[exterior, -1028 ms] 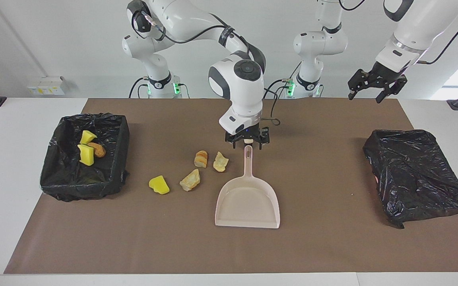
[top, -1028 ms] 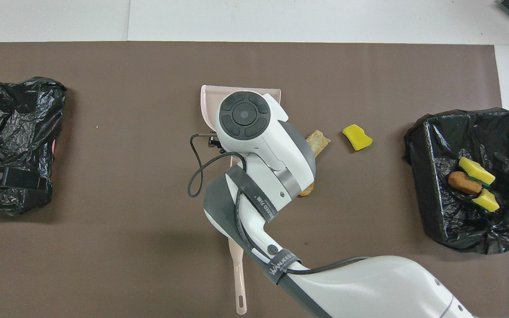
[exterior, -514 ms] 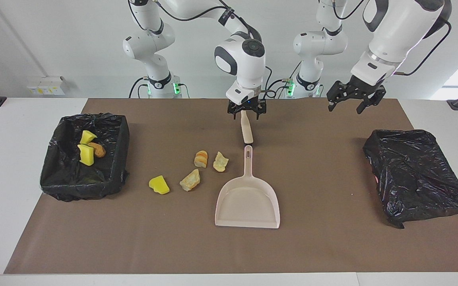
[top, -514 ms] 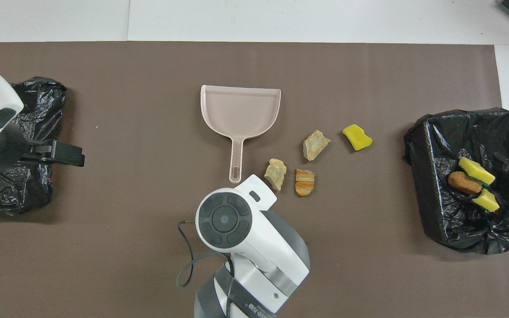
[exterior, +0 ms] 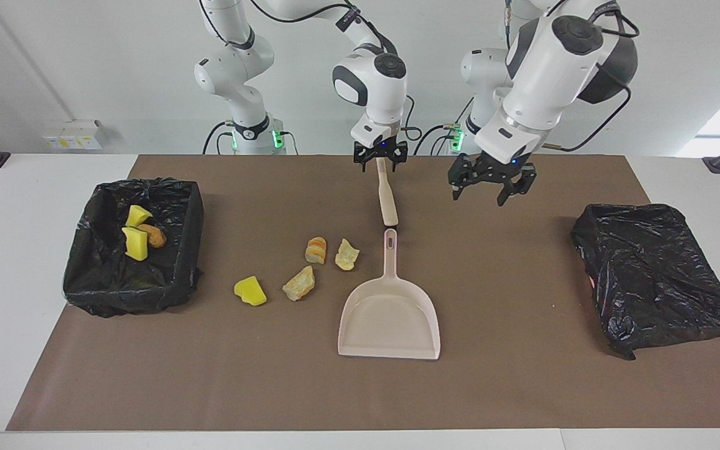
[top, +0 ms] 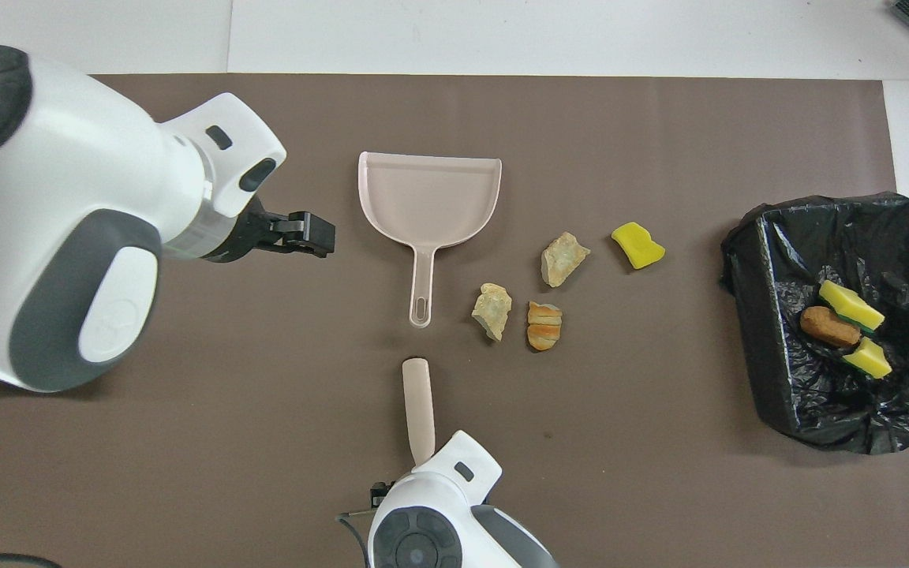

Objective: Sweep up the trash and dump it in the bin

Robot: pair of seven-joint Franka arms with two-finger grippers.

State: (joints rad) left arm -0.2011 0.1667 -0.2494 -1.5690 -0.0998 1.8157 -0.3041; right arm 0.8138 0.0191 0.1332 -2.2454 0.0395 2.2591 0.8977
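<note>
A pink dustpan (exterior: 389,315) (top: 428,197) lies flat mid-mat, its handle pointing at the robots. In line with that handle lies a cream stick (exterior: 387,203) (top: 419,406). My right gripper (exterior: 380,164) hovers above the stick's robot-side end, fingers open. My left gripper (exterior: 491,189) (top: 301,235) hangs open and empty over the mat, beside the dustpan. Several trash lumps lie beside the dustpan's handle: a yellow sponge chunk (exterior: 250,291) (top: 638,244), two tan pieces (exterior: 299,283) (exterior: 347,254) and an orange striped one (exterior: 316,249). The black-lined bin (exterior: 192,237) (top: 746,315) holds three more.
A crumpled black bag (exterior: 654,275) covers something at the left arm's end of the brown mat. The bin stands at the right arm's end. The left arm's body fills much of the overhead view on its own side.
The right gripper drew back toward the robots along the stick. The left arm swung in from its end of the table to hang beside the dustpan.
</note>
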